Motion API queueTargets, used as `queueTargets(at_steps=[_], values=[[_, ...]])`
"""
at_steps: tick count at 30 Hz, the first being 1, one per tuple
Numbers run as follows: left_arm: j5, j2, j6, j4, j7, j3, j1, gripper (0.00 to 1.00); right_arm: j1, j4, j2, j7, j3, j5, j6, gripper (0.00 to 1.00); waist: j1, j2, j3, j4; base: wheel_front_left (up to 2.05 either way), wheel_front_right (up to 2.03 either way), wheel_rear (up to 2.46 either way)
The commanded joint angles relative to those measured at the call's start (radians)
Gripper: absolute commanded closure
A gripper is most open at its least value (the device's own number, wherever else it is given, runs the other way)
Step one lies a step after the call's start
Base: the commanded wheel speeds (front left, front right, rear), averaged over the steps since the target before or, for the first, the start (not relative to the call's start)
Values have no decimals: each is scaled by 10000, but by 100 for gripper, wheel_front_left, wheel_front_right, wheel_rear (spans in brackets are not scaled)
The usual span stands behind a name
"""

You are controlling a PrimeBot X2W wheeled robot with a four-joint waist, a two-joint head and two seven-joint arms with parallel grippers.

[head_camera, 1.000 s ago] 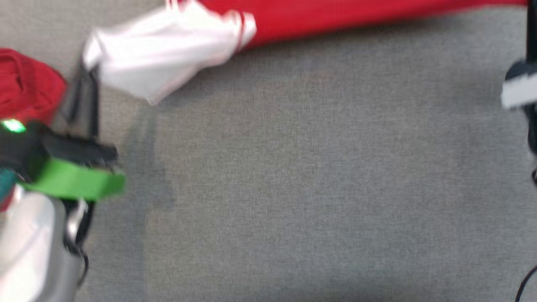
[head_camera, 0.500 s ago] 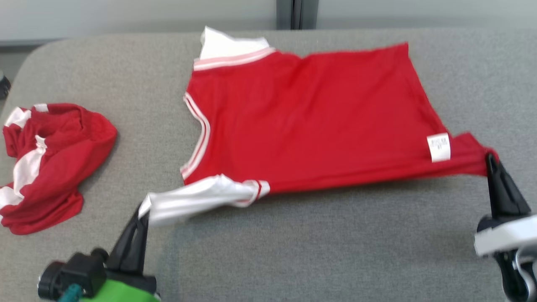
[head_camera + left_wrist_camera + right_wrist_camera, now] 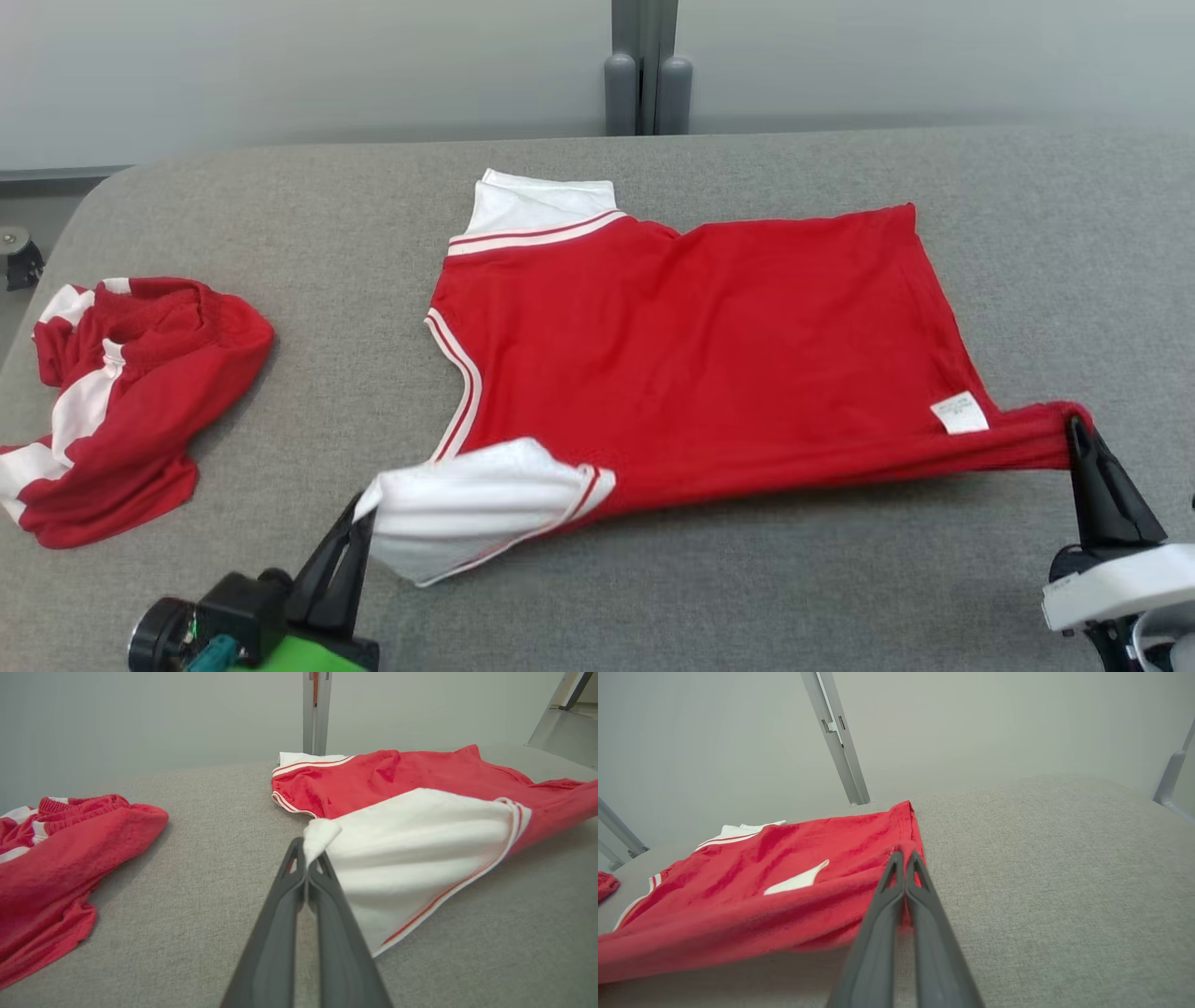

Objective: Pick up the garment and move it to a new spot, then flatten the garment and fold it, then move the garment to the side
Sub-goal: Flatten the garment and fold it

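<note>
The red shirt (image 3: 700,345) lies spread out in the middle of the grey desk (image 3: 747,579). Its neck points to the robot's left and its bottom edge to the right. The left fingers (image 3: 336,569) are pressed together on the tip of the white sleeve (image 3: 476,509) nearest the robot. The right fingers (image 3: 1106,495) are pressed together on the near bottom corner of the shirt, just past a small white tag (image 3: 959,413). The near edge of the shirt is pulled into a tight line between the two holds. In the right wrist view that edge hangs a little above the desk, with a shadow under it. The far half of the shirt rests flat on the desk, and the other white sleeve (image 3: 541,201) peeks out at the back. So it looks like the first job, picking the shirt up and putting it in a new spot, is about done. The flattening job looks half done. The big red part is smooth, but the near sleeve is bunched up and the near edge is not down yet. No fold can be seen, so the folding is not started. Moving the shirt to the side comes last and is not done either. A second bunch of red and white clothes (image 3: 131,392) sits well apart on the left of the desk, and nothing touches it.
</note>
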Motion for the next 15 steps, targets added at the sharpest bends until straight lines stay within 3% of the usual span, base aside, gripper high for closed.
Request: queueTargets(at_steps=[1,15], values=[[70,56,34,167,30,-50,-472,100,-290,240,-67,-27,86,-52,-16,100,1,-1,327,-49,0,0,0],[1025,-7,33,2577,-196,-778,-4348,100,-3418,3030,-123,-27,970,-491,-13,100,1,-1,1842,84,0,0,0]])
